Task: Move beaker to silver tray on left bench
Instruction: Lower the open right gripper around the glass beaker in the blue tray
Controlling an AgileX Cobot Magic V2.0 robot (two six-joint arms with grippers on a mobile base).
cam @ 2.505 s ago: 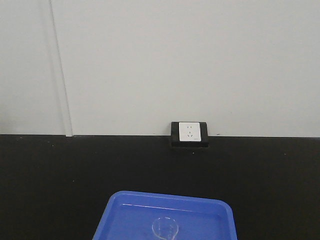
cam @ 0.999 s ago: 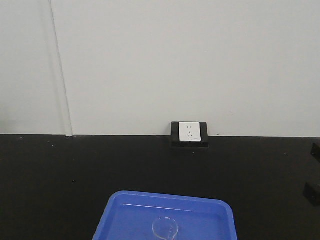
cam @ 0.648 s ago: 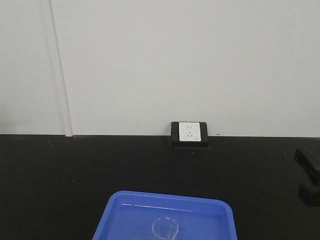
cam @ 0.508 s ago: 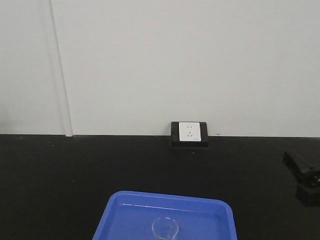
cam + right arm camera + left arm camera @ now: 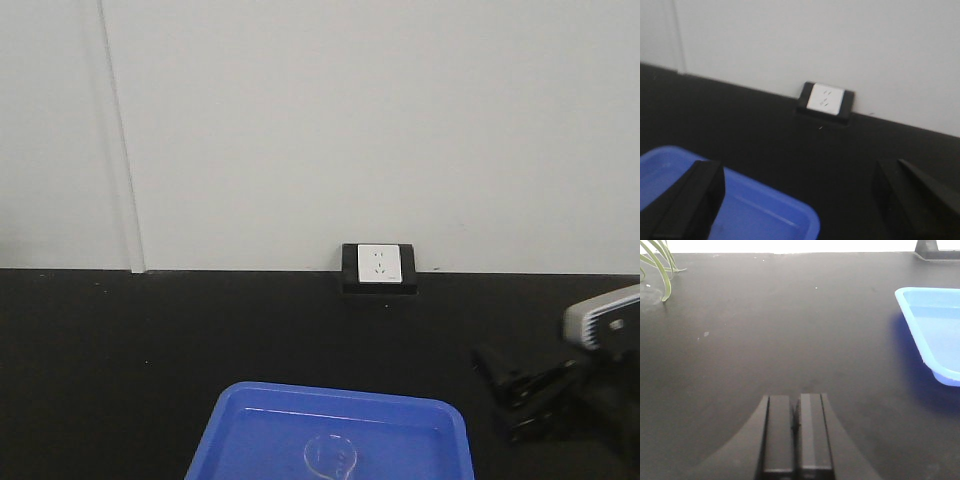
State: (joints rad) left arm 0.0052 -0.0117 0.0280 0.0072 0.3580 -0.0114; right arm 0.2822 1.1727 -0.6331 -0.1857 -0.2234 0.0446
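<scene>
Front view: my right hand (image 5: 497, 392), open, has swung in from the right edge towards the blue tray (image 5: 340, 395), bottom centre, where the beaker (image 5: 331, 457) sits; left wrist view: left hand (image 5: 795, 405) closed, empty; right wrist view: it gapes wide, so I judge grasping comes next.

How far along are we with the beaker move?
Nothing done yet: the beaker sits in the blue tray, ungrasped. In hand: the right tool is open, to the tray's right. The left tool is shut over the bench. Left: grasp, carry, place on the silver tray, which isn't in view.
</scene>
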